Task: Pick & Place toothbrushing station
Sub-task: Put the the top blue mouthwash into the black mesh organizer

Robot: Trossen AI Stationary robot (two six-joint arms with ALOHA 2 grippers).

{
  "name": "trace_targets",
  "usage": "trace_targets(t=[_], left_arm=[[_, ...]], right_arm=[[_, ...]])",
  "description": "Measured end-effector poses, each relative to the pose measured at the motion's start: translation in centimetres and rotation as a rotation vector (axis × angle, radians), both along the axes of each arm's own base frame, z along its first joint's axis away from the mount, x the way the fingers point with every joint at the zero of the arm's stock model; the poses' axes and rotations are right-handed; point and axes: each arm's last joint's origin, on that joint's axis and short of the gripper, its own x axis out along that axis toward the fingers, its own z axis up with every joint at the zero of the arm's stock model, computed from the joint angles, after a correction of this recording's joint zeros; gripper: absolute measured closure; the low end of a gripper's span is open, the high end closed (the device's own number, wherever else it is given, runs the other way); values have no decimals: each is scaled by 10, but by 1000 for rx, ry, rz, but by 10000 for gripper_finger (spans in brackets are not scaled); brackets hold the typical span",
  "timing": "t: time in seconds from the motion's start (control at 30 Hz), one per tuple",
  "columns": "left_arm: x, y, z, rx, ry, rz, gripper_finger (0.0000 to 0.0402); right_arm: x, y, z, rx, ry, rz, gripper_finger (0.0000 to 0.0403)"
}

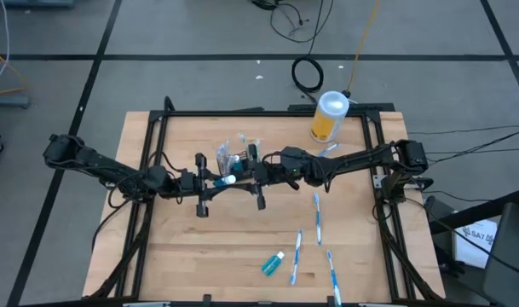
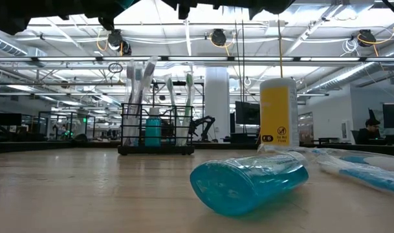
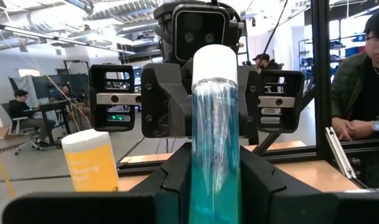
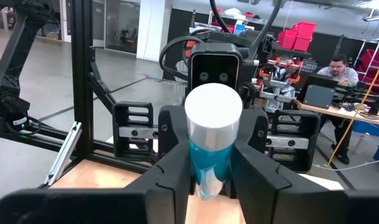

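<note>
A teal toothpaste tube (image 1: 227, 180) with a white cap hangs in the air between my two grippers, above the middle of the table. My left gripper (image 1: 216, 182) is shut on its body end. My right gripper (image 1: 245, 176) is shut on its cap end. The black wire-mesh caddy (image 1: 239, 154) stands on its base just beyond them, with toothbrushes and a teal tube upright in it (image 2: 155, 129). A second teal tube (image 1: 273, 263) and several white-and-blue toothbrushes (image 1: 317, 213) lie flat on the near right part of the table. My left gripper pinches the tube's teal body (image 3: 215, 168) between its two fingers, level from the table's left, with the fingers lying along the tube. The tube is clear of the table, its cap pointing at the right gripper. My right gripper has one finger on each side of the tube's teal body just behind the white cap (image 4: 213, 165), level from the table's right and along the tube. The cap (image 4: 214, 115) sits back between the fingers, toward the wrist. The tube is level and clear of the table.
The yellow canister (image 1: 330, 117) with a white lid stands at the table's far right and also shows in the low view (image 2: 278, 113). The black frame rails (image 1: 383, 196) run along the table's edges. A person (image 3: 363, 81) sits beyond the table.
</note>
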Motion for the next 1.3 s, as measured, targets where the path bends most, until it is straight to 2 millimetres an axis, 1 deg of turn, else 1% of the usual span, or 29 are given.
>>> trace_targets(t=[0.2,0.3,0.43,0.6,0.7,0.8,0.87,0.97,1.03,1.17,1.3], left_arm=[[0,0,0,-3,3,5,309],[0,1,-1,-5,8,23,295],[0,1,-1,5,16,31,248],[1,0,-5,1,56,39,183],[-1,-1,-6,-1,70,62,156],[-1,-3,-10,4,115,99,140],[-1,-5,-14,6,152,94,133],[-3,-8,-13,-30,152,67,127],[-3,-11,-16,-66,178,52,127],[-3,-12,-17,-133,182,35,133],[-2,-10,-19,-175,196,42,146]], right_arm=[[0,0,0,0,4,1,313],[0,0,-1,0,8,-1,314],[0,0,-1,0,15,1,315],[0,-1,-8,-2,86,-7,315],[-1,-1,-9,-3,120,-20,315],[-2,-1,-13,-4,173,-21,315],[-5,-1,-16,-6,229,-25,315],[-8,-2,-20,-13,306,-57,315],[-10,-3,-27,-19,379,-73,315],[-13,-2,-36,-26,469,-72,315],[-11,1,-50,-35,535,-64,315]])
